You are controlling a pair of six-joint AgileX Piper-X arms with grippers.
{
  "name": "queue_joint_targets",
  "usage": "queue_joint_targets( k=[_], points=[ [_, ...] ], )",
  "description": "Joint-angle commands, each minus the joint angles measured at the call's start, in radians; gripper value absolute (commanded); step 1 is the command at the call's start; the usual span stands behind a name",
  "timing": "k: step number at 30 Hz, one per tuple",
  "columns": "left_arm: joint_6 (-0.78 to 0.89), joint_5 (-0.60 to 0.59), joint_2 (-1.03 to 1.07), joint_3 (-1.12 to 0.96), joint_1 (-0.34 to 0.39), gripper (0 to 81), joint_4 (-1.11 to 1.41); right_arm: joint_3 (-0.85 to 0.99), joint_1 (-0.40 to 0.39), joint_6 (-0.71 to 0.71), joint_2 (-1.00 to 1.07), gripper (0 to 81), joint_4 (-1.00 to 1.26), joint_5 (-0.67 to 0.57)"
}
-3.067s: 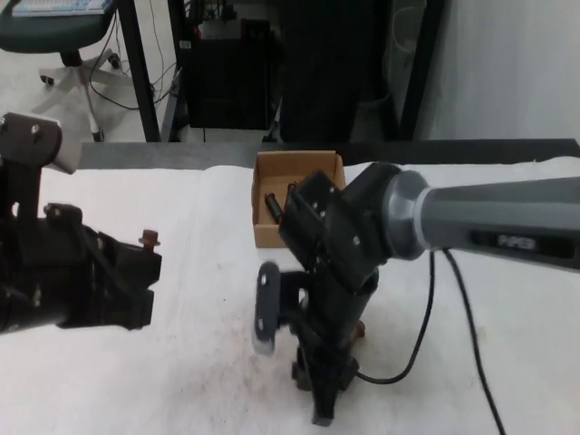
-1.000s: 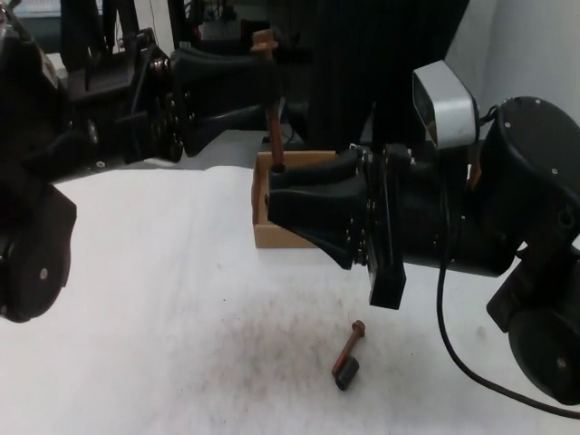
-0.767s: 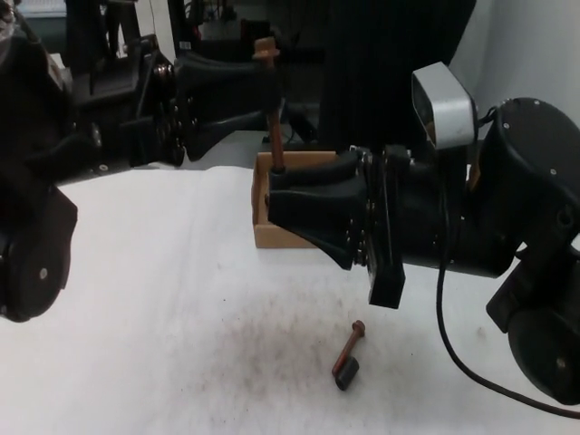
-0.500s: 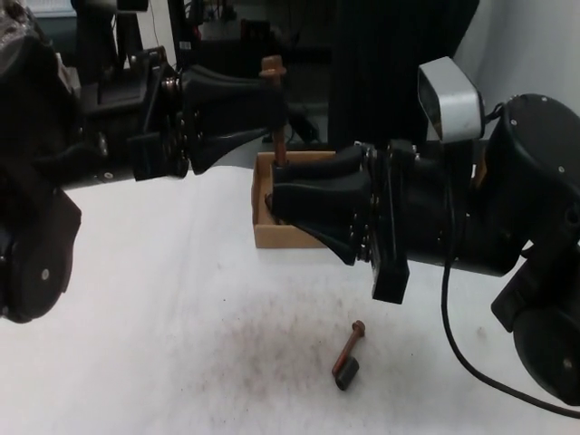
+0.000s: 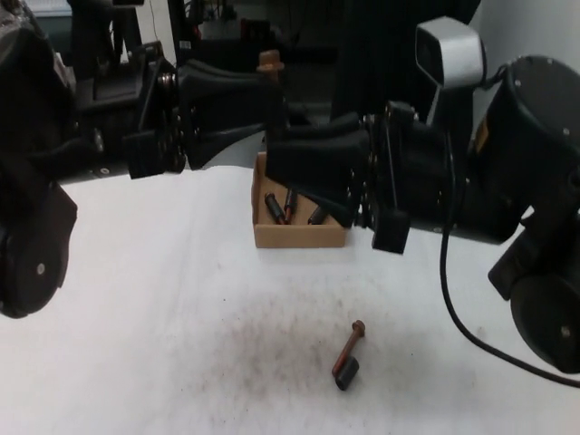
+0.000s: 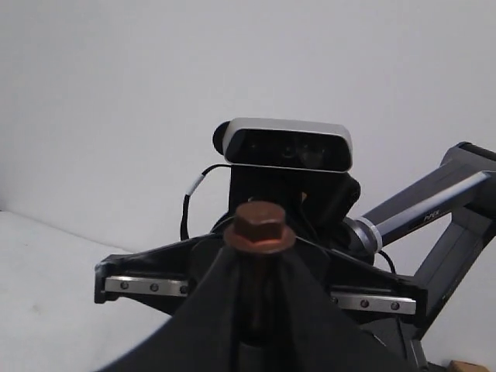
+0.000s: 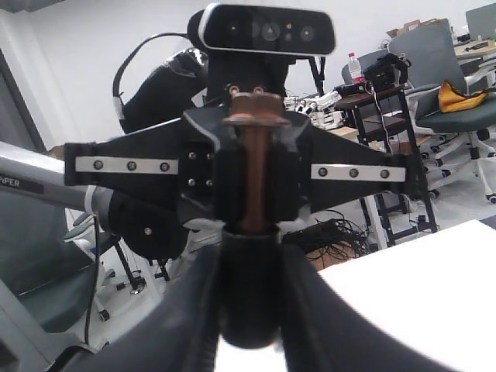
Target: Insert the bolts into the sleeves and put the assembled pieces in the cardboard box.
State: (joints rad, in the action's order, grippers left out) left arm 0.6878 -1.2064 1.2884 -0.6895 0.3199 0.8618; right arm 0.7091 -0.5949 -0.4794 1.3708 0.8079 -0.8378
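Note:
My left gripper (image 5: pixel 270 95) is shut on a copper bolt (image 6: pixel 259 227), held upright with its hex head on top, above the cardboard box (image 5: pixel 260 237). My right gripper (image 5: pixel 277 159) faces it from the other side, shut on a black sleeve (image 7: pixel 249 288). The bolt's shaft (image 7: pixel 252 174) runs down into the sleeve's top. Several dark pieces (image 5: pixel 275 207) lie inside the box. One bolt and a separate sleeve lie on the white cloth nearer to me.
The white cloth (image 5: pixel 145 299) covers the bench, with a brownish stain around the loose pieces. The right arm's black cable (image 5: pixel 451 308) trails over the cloth at the right. Dark stands and a chair are behind the bench.
My right gripper has risen with the sleeve up along the bolt's shaft, uncovering the inside of the box. The left gripper has shifted only slightly with the bolt.

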Motion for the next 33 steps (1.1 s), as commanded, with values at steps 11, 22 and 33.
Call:
queue_joint_targets(
  k=[11, 22, 33],
  points=[
    [-0.031, 0.047, -0.002, 0.0, 0.024, 13.0, -0.01, 0.057, -0.001, -0.023, -0.027, 0.8, 0.032, -0.005],
    [0.002, 0.046, -0.009, 0.0, 0.024, 32.8, -0.005, 0.057, -0.001, -0.023, -0.027, 0.8, 0.032, -0.005],
    [0.105, 0.046, -0.057, 0.0, 0.024, 48.2, -0.005, 0.057, -0.001, -0.023, -0.027, 0.8, 0.032, -0.005]
  ],
)
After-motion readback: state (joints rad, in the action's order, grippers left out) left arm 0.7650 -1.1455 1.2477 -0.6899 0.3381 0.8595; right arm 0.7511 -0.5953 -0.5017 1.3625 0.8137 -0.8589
